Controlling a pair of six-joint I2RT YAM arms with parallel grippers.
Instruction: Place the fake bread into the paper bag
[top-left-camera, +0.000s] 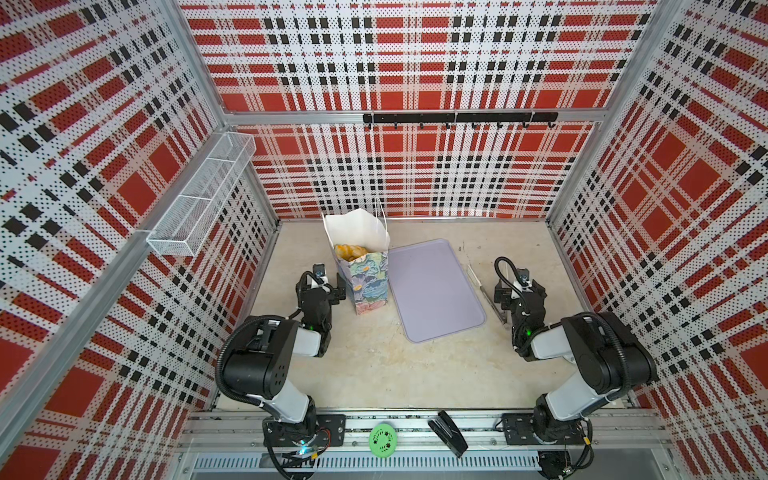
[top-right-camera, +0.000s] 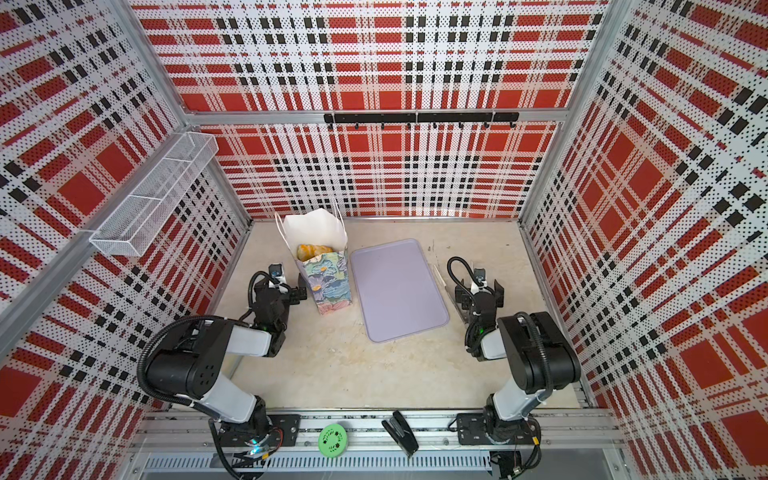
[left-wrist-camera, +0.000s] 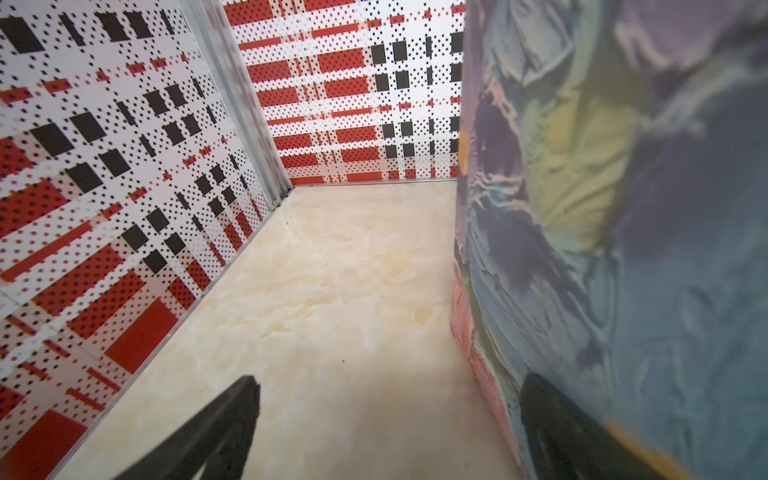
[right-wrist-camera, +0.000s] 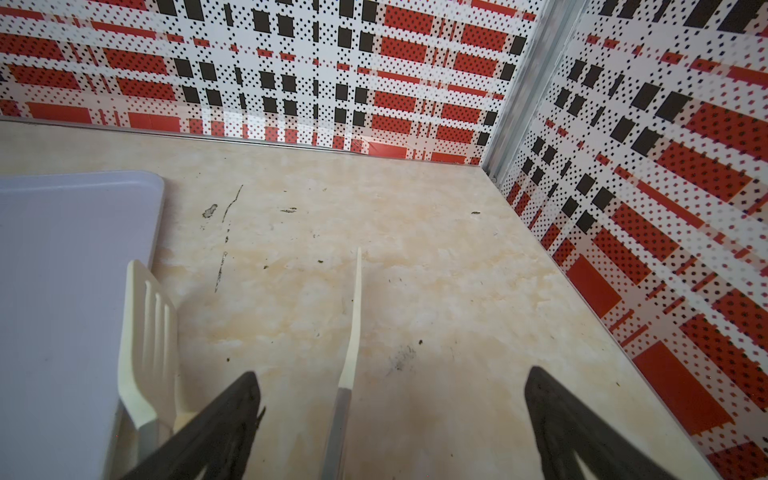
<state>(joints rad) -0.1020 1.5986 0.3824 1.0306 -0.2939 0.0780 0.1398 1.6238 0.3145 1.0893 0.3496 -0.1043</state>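
The paper bag (top-left-camera: 368, 282) (top-right-camera: 328, 284) stands upright at the back left of the table, flower-printed with a white lining. Golden fake bread (top-left-camera: 351, 250) (top-right-camera: 313, 250) shows inside its open top. My left gripper (top-left-camera: 329, 286) (left-wrist-camera: 386, 382) hangs open and empty just left of the bag, low near the table, and one of its fingers (left-wrist-camera: 552, 419) sits right against the bag's printed side (left-wrist-camera: 623, 249). My right gripper (top-left-camera: 519, 291) (right-wrist-camera: 390, 374) is open and empty over the table to the right of the tray, low above a pair of tongs.
A flat lavender tray (top-left-camera: 436, 291) (right-wrist-camera: 62, 270) lies right of the bag. White-tipped tongs (top-left-camera: 487, 293) (right-wrist-camera: 145, 332) lie by its right edge, one arm (right-wrist-camera: 353, 324) running between my right fingers. A green disc (top-left-camera: 382, 440) and black stapler (top-left-camera: 449, 432) sit on the front rail.
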